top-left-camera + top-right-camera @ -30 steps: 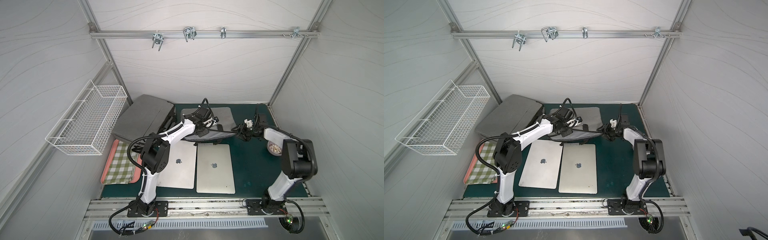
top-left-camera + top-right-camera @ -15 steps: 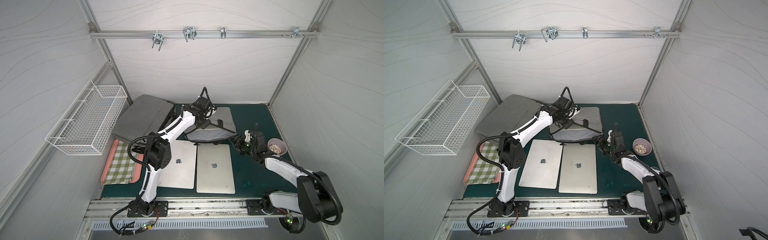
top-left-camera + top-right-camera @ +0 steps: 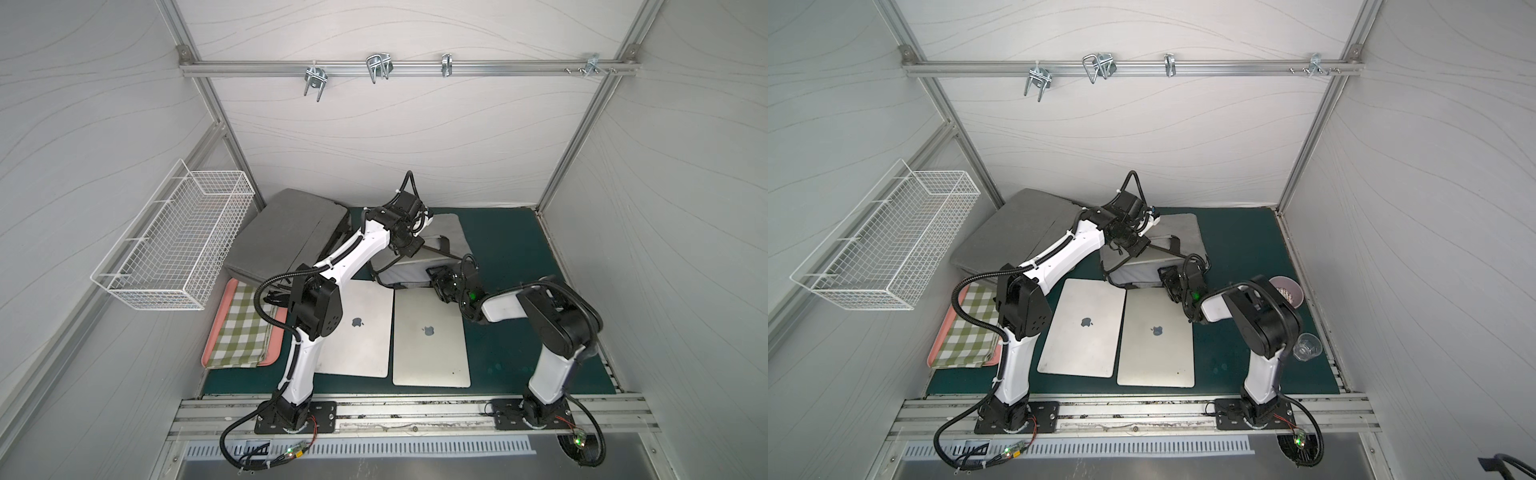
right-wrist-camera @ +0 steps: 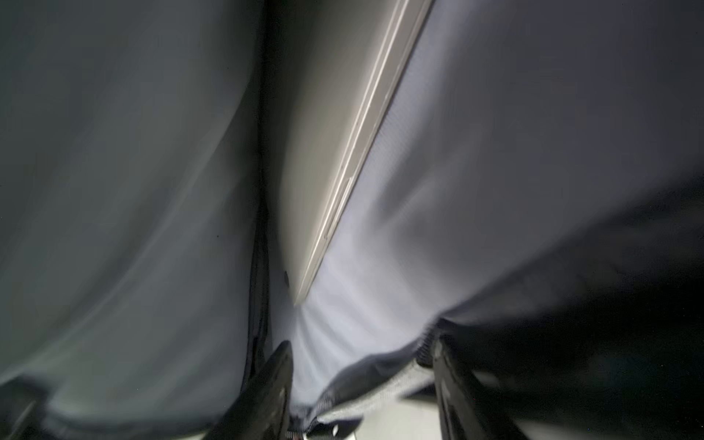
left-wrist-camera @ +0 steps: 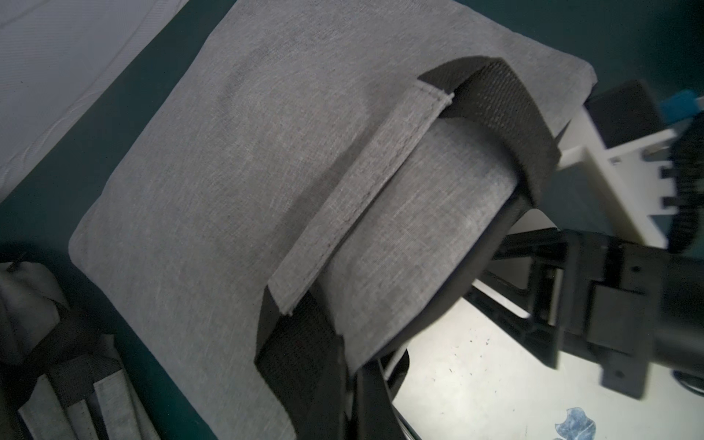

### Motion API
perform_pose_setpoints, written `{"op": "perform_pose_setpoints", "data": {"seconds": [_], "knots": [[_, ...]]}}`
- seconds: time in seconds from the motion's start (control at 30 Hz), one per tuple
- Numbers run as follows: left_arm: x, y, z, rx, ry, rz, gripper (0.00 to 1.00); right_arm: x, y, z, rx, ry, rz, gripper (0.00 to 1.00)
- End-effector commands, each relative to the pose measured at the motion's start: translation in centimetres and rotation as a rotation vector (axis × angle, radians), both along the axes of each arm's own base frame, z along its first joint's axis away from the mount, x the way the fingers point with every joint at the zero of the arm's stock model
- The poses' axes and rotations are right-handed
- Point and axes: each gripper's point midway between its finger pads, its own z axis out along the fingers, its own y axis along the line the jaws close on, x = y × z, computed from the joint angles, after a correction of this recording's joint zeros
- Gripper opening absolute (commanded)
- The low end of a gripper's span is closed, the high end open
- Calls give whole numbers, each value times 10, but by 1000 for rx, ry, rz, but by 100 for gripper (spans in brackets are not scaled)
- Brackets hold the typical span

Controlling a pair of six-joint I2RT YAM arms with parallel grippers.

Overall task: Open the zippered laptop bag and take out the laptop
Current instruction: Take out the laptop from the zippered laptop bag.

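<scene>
Right gripper [image 4: 362, 388], jaws parted and empty, noses into the unzipped laptop bag [image 3: 446, 232] while your left gripper [image 3: 410, 249], clamped on its upper edge, lifts the mouth; laptop [image 4: 335, 152] not yet out.

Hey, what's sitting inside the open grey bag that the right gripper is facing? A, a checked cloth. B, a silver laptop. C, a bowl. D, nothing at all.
B: the right wrist view shows the edge of a silver laptop inside the bag, between its grey linings.

White arm links [image 3: 357, 253], black joints [image 3: 320, 307], black cables [image 3: 257, 301]
</scene>
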Motion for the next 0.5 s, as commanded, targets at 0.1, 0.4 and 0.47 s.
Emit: {"op": "perform_pose_setpoints", "data": {"seconds": [0.1,0.4,0.47], "knots": [[-6,-13,41,-93,-26,-45,0,28,27,17,124,-78,-14,55],[-6,-19,42,-109,-11,-70,0,17,29,21,82,-27,11,55],[-6,-20,44,-116,-12,-72,0,22,31,11,101,-4,-3,55]]}}
